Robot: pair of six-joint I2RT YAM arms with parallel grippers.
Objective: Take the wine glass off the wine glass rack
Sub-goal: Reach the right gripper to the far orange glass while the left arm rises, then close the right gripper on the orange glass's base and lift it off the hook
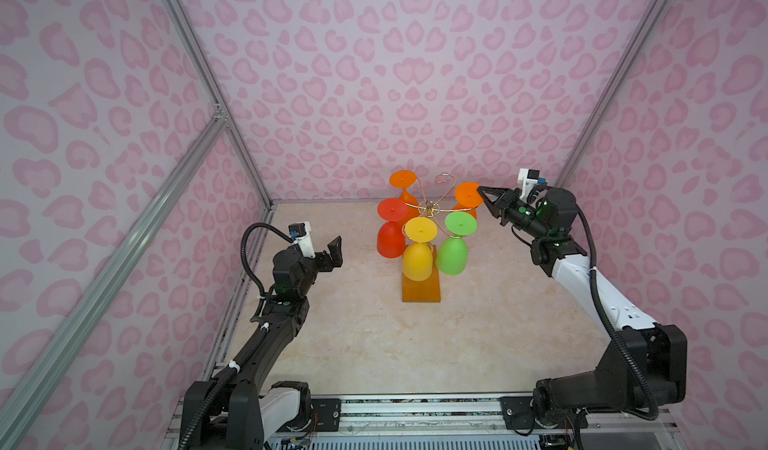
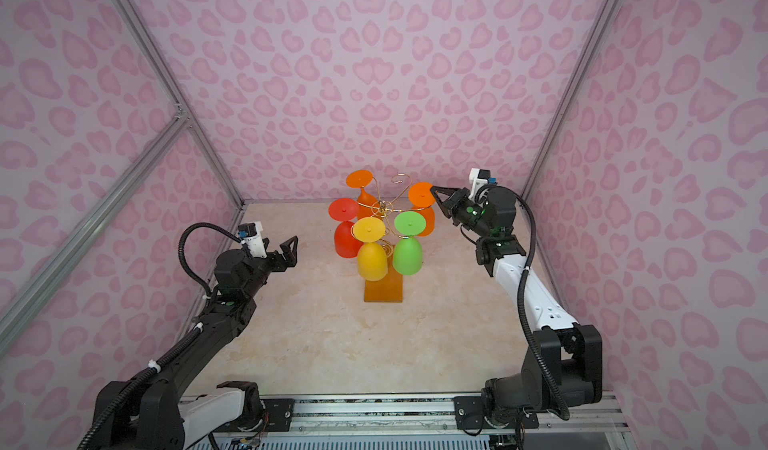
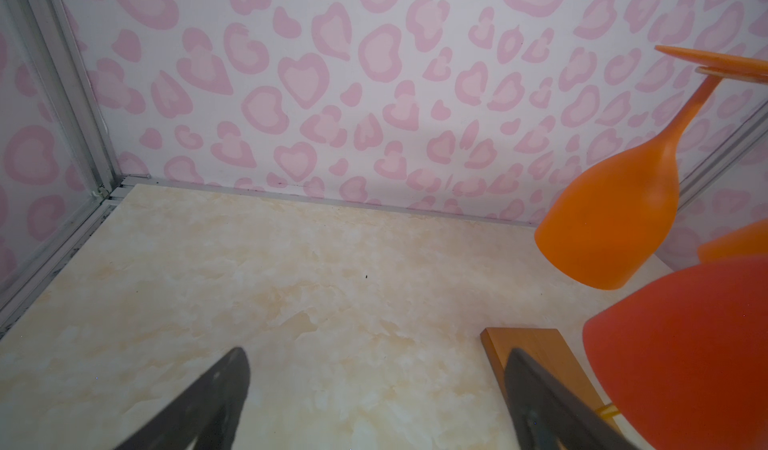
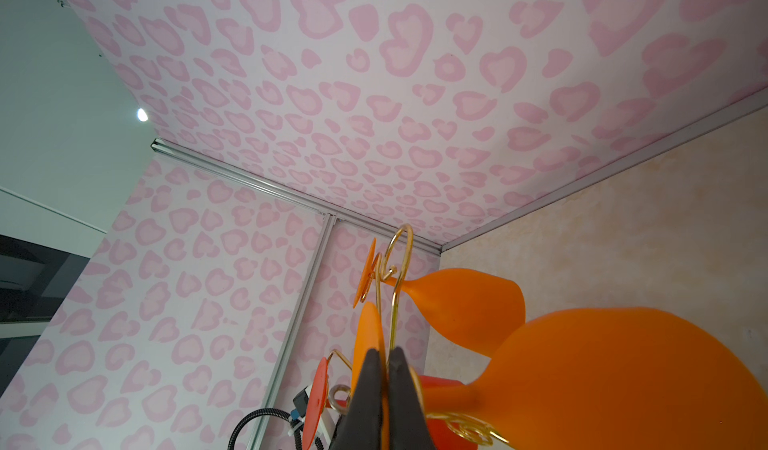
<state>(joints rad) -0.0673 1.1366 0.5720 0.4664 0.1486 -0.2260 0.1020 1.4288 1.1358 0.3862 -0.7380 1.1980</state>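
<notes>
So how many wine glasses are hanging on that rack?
5: back orange glass, right orange glass, red glass left, yellow glass front, green glass beside it. None seems hidden.

Marble tabletop (image 1: pixel 353 344) — wine glass rack (image 1: pixel 420 292)

The wine glass rack (image 1: pixel 428 209), thin gold wire with scroll-ended arms on a rectangular amber wooden base (image 1: pixel 420 292), stands upright near centre frame in both top views. The orange wine glass (image 1: pixel 467 194) hangs inverted on the right-hand arm, foot disc uppermost, bowl downward.
</notes>
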